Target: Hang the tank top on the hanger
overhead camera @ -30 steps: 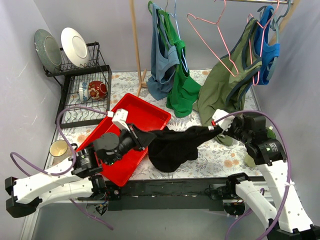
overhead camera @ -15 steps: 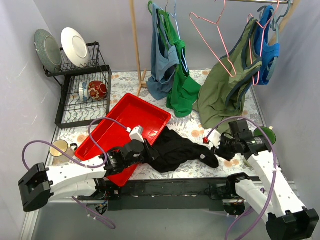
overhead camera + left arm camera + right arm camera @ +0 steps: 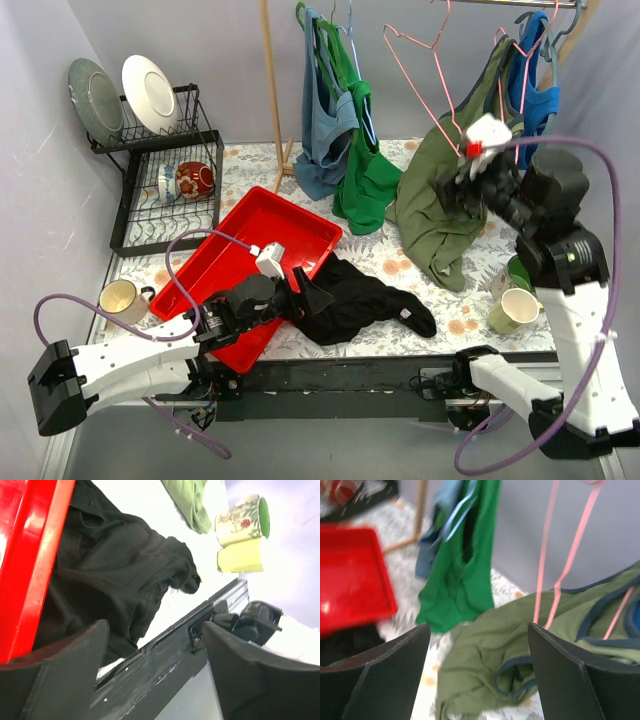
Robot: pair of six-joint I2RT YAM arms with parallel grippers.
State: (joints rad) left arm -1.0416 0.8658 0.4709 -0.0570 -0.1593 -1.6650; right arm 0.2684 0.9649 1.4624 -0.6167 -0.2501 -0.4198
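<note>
The black tank top [image 3: 360, 300] lies crumpled on the flowered table, its left edge against the red tray; it also shows in the left wrist view [image 3: 115, 570]. My left gripper [image 3: 312, 296] is low beside the top's left end, open, with nothing between its fingers [image 3: 155, 630]. The pink hanger [image 3: 412, 72] hangs empty from the rail at the back. My right gripper [image 3: 456, 188] is raised in front of the olive green top, just below that hanger, and is open and empty [image 3: 479, 630]. The hanger's pink wires [image 3: 545, 545] run down ahead of it.
A red tray [image 3: 300, 225] lies left of the top. A dish rack [image 3: 165, 180] with plates stands far left. Olive [image 3: 440, 215], bright green [image 3: 365, 190] and blue-grey [image 3: 325, 130] tops hang behind. Mugs stand at right [image 3: 515, 310] and left [image 3: 120, 298]. A wooden pole [image 3: 272, 80] stands behind.
Both grippers opened and let go of the black top, which dropped from stretched between them onto the table. The right arm rose up and back toward the pink hanger.
</note>
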